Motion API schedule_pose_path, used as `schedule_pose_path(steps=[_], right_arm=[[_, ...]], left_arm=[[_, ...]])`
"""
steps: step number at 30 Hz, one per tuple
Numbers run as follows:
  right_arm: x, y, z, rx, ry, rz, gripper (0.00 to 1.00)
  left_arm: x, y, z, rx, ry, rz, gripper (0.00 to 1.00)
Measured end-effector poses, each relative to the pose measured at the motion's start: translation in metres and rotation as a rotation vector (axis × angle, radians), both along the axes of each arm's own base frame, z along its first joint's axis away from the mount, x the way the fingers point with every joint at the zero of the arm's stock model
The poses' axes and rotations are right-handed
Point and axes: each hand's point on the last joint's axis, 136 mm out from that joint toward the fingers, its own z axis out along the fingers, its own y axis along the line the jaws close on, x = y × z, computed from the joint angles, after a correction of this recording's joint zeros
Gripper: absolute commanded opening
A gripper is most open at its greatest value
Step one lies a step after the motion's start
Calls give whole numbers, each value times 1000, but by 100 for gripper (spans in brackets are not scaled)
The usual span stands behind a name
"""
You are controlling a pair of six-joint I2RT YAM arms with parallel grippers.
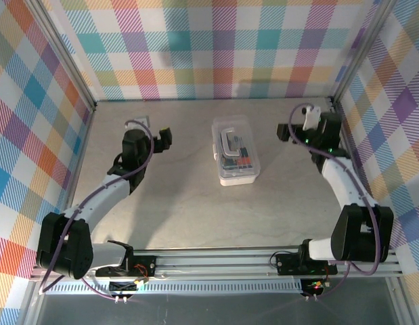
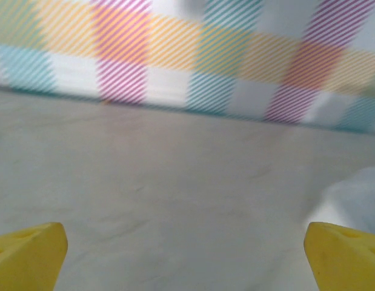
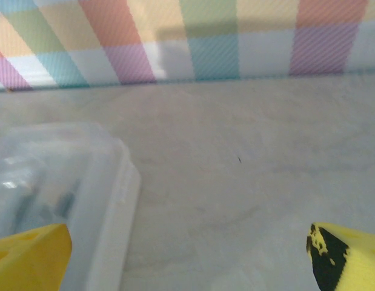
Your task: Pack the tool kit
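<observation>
Where the tool kit sits: the tool kit [image 1: 237,160] lies in the middle of the counter [image 1: 182,203], between the two arms. Neither claw touches it.
Tool kit look: it is a small, see-through white box. Its long side runs away from the arms. A white handle [image 1: 231,141] lies flat on its top. Dark and red shapes show through the plastic. I cannot tell if the lid is clicked shut.
Left claw: the left claw [image 1: 165,139] is to the left of the box, near it but apart. It is wide open and holds nothing.
Left wrist view: the yellow fingers [image 2: 29,257] sit in the two bottom corners, with bare grey counter between them. A blurry white patch at the right edge is too fuzzy to name.
Right claw: the right claw [image 1: 282,133] is to the right of the box, also near but apart. It is wide open and holds nothing.
Right wrist view: a rounded corner of the box shows at the left, blurry, just above the left yellow finger. The right finger has a black mark on its tip.
Walls: walls [image 1: 216,47] with checks in many colours stand around the counter on three sides.
</observation>
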Motion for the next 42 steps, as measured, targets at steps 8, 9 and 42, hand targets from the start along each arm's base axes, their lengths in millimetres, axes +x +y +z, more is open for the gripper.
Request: schedule_pose_path(steps=[8,9,42], right_arm=[[-36,-13,-90,-39,70,-77,99],[-37,-14,-92,-41,64,-84,99],[-29,-13,-134,-64,-6,-112,99]], left_arm=[[-25,59,-91,117,159,194,99],[-24,59,-93,120,159,194,100],[-22,68,-145,159,124,150,99]])
